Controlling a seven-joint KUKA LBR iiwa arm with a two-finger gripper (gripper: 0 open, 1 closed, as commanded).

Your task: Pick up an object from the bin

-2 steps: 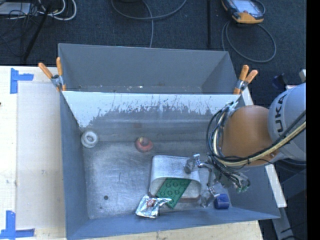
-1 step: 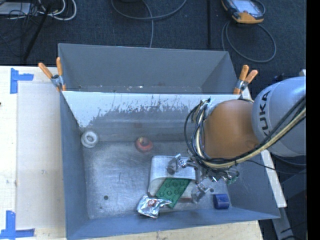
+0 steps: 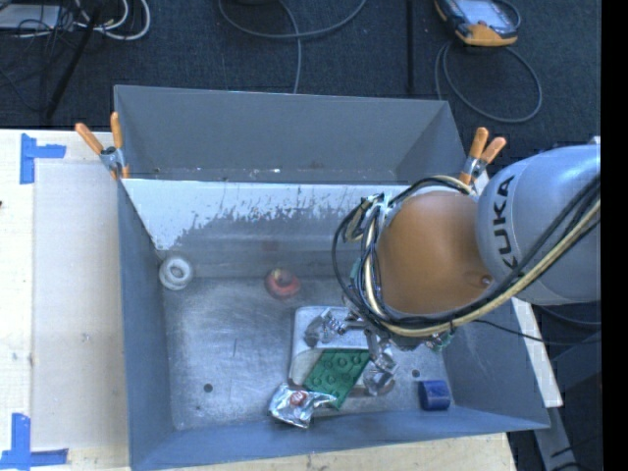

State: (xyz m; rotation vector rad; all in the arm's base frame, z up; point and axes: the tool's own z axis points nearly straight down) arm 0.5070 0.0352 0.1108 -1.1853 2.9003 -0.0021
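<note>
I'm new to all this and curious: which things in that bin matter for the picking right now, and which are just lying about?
In play: robot arm; green studded plate at its tip; grey bin.
Lying about: white ring, reddish bit, blue block, crumpled foil.

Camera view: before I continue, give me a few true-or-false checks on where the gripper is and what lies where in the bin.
1. The gripper is over the right end of the green studded plate. True.
2. The blue block lies left of the green studded plate. False: it lies to the plate's right, toward the front right corner of the bin.
3. The white ring lies alone at the left of the floor. True.
4. The small red thing rests on the plate. False: it lies apart, farther back on the floor.
5. A crumpled foil wrapper lies at the plate's front left end. True.
</note>
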